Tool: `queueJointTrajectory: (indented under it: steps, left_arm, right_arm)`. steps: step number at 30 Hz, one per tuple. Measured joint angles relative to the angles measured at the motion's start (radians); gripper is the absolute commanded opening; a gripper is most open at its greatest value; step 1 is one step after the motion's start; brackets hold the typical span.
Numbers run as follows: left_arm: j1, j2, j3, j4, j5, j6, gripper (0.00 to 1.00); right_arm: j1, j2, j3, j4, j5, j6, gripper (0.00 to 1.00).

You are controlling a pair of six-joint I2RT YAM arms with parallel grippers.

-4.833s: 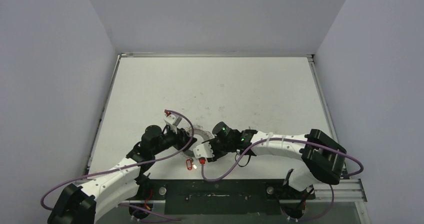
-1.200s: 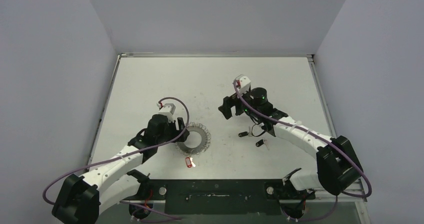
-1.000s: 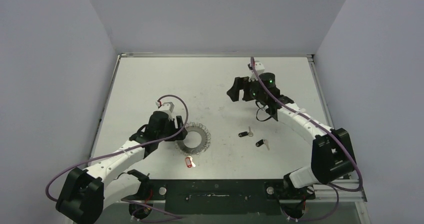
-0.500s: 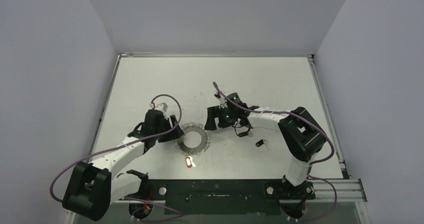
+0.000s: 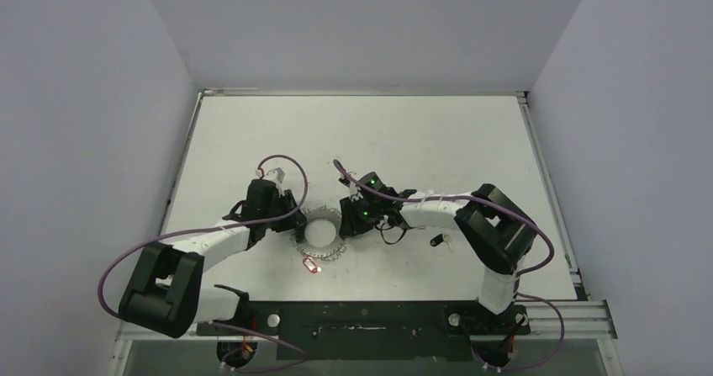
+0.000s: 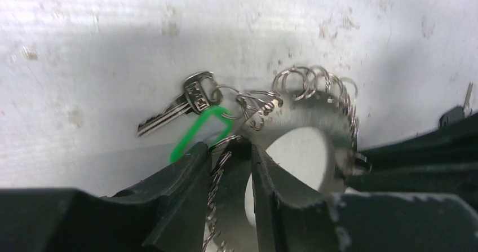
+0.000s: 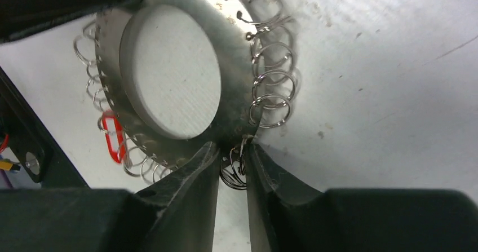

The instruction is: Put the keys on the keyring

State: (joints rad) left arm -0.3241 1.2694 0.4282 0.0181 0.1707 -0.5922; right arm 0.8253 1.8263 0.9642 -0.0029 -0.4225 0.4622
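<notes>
The keyring (image 5: 322, 235) is a flat grey metal disc with a pale centre and small wire rings all round its rim. It lies mid-table between both arms. My left gripper (image 5: 294, 221) is on its left rim. In the left wrist view that gripper (image 6: 232, 148) is shut on the keyring's (image 6: 304, 116) rim, next to a green tag (image 6: 202, 132). My right gripper (image 7: 232, 150) is shut on the keyring's (image 7: 237, 102) right rim, with a small wire ring pinched between its fingers. One black-headed key (image 5: 439, 241) lies loose on the table to the right. It shows again as a key (image 6: 454, 116) at the left wrist view's edge.
A silver key (image 6: 180, 106) hangs on a rim ring beside the green tag. A red tag (image 5: 309, 265) lies in front of the keyring and shows as a red tag (image 7: 113, 136) in the right wrist view. Purple cables loop over both arms. Walls close in the table on three sides.
The right arm swung in from farther back to the keyring's right rim. Both grippers have closed on the rim. The keyring and red tag shifted slightly.
</notes>
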Motion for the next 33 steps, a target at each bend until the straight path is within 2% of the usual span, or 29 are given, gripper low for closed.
queueJointTrajectory:
  steps: [3, 5, 8, 12, 15, 19, 22, 25, 33]
  left_arm:
    - [0.006, 0.058, 0.037, 0.032, -0.019, 0.029, 0.25]
    - [0.006, 0.091, 0.061, 0.044, -0.021, 0.049, 0.23]
    - [0.002, 0.149, 0.106, 0.050, -0.007, 0.083, 0.19]
    - [-0.008, 0.214, 0.158, 0.068, 0.033, 0.140, 0.19]
    - [-0.011, 0.238, 0.176, 0.085, 0.063, 0.187, 0.23]
    - [-0.022, 0.230, 0.179, 0.101, 0.094, 0.245, 0.32]
    - [-0.036, 0.177, 0.172, 0.104, 0.108, 0.278, 0.36]
    - [-0.048, 0.055, 0.139, 0.120, 0.119, 0.298, 0.39]
    - [-0.055, -0.243, -0.003, 0.097, 0.098, 0.283, 0.42]
  right_arm:
    - [0.029, -0.013, -0.017, -0.008, 0.008, 0.019, 0.21]
    - [0.065, -0.026, -0.037, -0.012, 0.003, 0.037, 0.25]
    - [0.142, -0.046, -0.060, -0.011, -0.009, 0.060, 0.37]
    - [0.225, -0.098, -0.100, -0.030, -0.036, 0.086, 0.57]
    - [0.220, -0.167, -0.119, -0.090, -0.033, 0.079, 0.62]
    - [0.148, -0.289, -0.120, -0.147, -0.005, 0.023, 0.66]
    - [0.069, -0.367, -0.120, -0.147, 0.013, -0.044, 0.68]
    - [0.006, -0.414, -0.134, -0.119, 0.048, -0.162, 0.71]
    - [0.019, -0.424, -0.221, 0.011, -0.002, -0.662, 0.73]
